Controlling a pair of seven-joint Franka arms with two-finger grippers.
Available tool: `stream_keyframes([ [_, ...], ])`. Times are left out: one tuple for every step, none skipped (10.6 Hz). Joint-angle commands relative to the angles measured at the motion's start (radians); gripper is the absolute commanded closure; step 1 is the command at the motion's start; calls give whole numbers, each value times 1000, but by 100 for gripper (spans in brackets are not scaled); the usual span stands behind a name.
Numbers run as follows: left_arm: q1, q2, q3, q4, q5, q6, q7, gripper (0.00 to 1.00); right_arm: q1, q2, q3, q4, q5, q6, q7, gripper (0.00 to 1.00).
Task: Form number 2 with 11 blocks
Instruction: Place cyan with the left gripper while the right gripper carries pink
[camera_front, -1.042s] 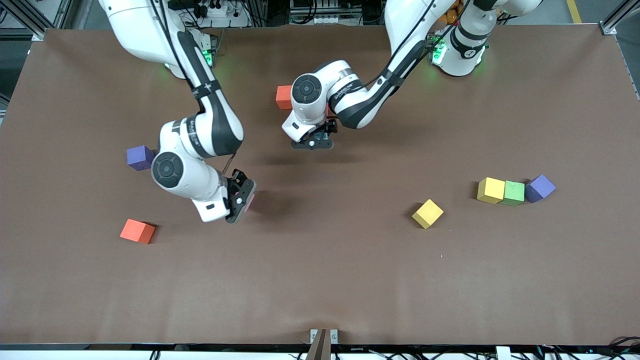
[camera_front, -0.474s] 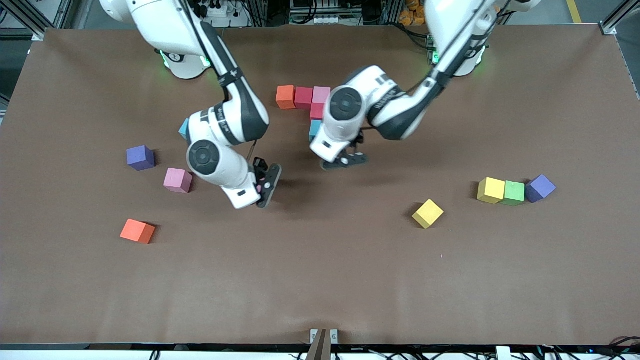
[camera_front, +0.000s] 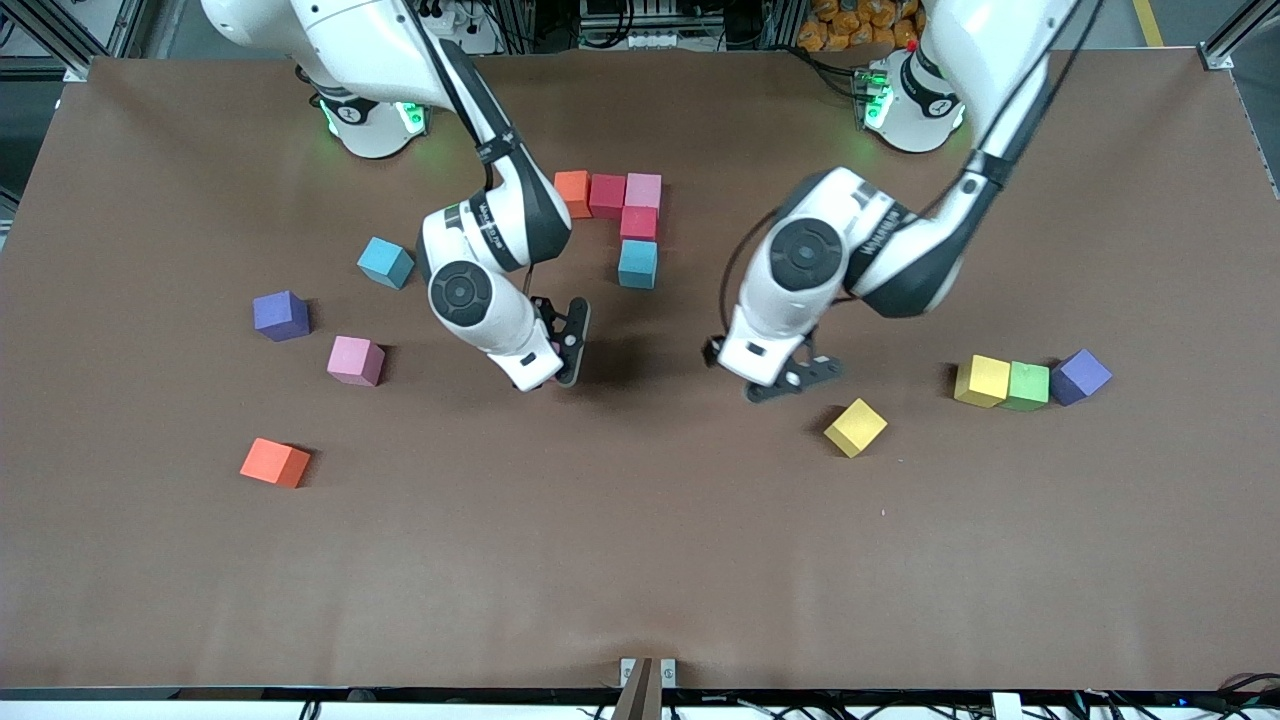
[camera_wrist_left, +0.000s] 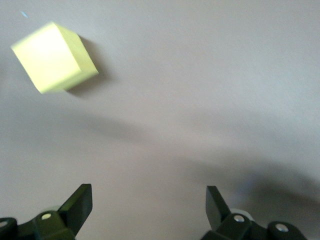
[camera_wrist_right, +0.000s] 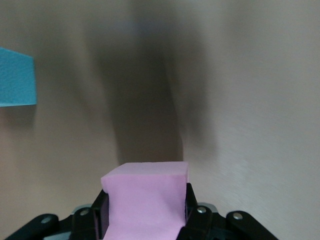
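Now I see my right gripper (camera_front: 562, 345) over bare table, clamped on 1 pink block (camera_wrist_right: 145, 200), then the started number 2 (camera_front: 618, 215) of 5 blocks, then my left gripper (camera_front: 790, 378) spread wide over the table beside a yellow block (camera_front: 855, 427).

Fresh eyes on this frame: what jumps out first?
The right gripper, over bare table mid-table, is shut on a pink cube. Near the robots' bases, five touching cubes start the number 2. The left gripper hangs open beside a lone yellow cube.
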Motion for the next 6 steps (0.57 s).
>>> stream_keyframes([
  [100, -6, -6, -15, 25, -13, 167, 0, 100, -51, -49, -84, 66, 40, -47, 73],
  [137, 9, 15, -12, 23, -12, 232, 0, 121, -69, -51, -124, 86, 69, -50, 73],
  [139, 9, 61, -12, 23, -12, 248, 0, 140, -87, -51, -161, 101, 94, -55, 73],
  [139, 12, 86, -10, 15, -12, 245, 0, 154, -103, -51, -181, 103, 95, -60, 73],
  [139, 18, 104, -9, 15, -12, 245, 0, 167, -121, -51, -198, 103, 96, -60, 73],
  [136, 25, 118, 0, 12, -12, 241, 0, 183, -135, -51, -218, 103, 97, -60, 73],
])
